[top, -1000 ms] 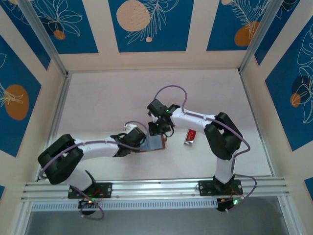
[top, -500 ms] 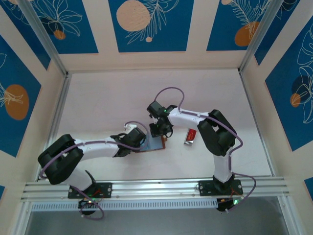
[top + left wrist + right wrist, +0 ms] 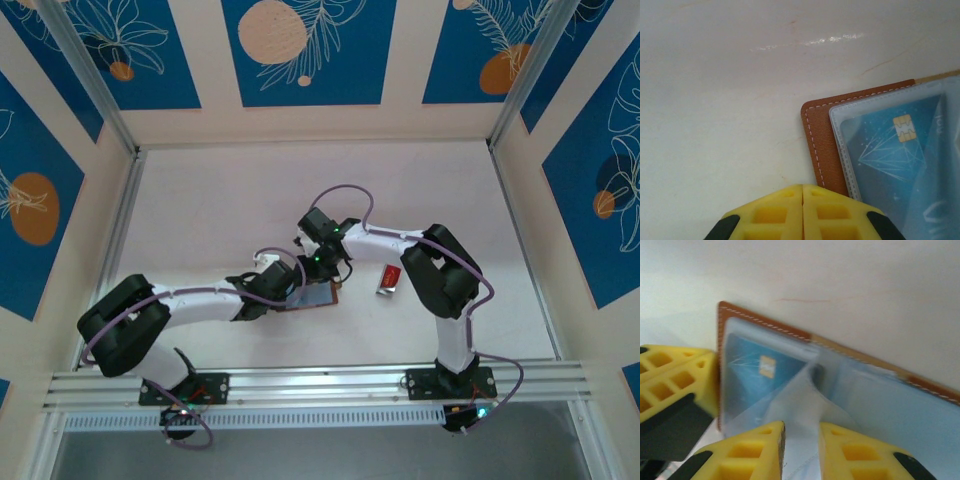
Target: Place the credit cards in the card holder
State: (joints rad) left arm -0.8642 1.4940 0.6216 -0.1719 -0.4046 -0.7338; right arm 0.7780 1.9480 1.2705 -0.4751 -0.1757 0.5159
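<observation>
The card holder (image 3: 318,296) lies opened flat on the table (image 3: 220,200), about mid-way across and nearer the arms than the far wall. A blue card (image 3: 890,155) with a chip already sits under one of its clear sleeves (image 3: 805,405), so we judge at least one card done. A red card (image 3: 389,278) lies on the table just to the right of the holder, not yet put in; we cannot make out any other loose cards.

The left gripper (image 3: 803,189) is clenched with nothing between its fingers, its tip at the holder's stitched brown edge, apparently pinning it. The right gripper (image 3: 801,432) hangs over the sleeves with its jaws a little apart; a loose clear leaf rises toward the gap, and we would call it released rather than pinched.

The two grippers crowd the holder closely, so room there is tight. Elsewhere the table lies bare out to the walls, and the red card has free space around it.
</observation>
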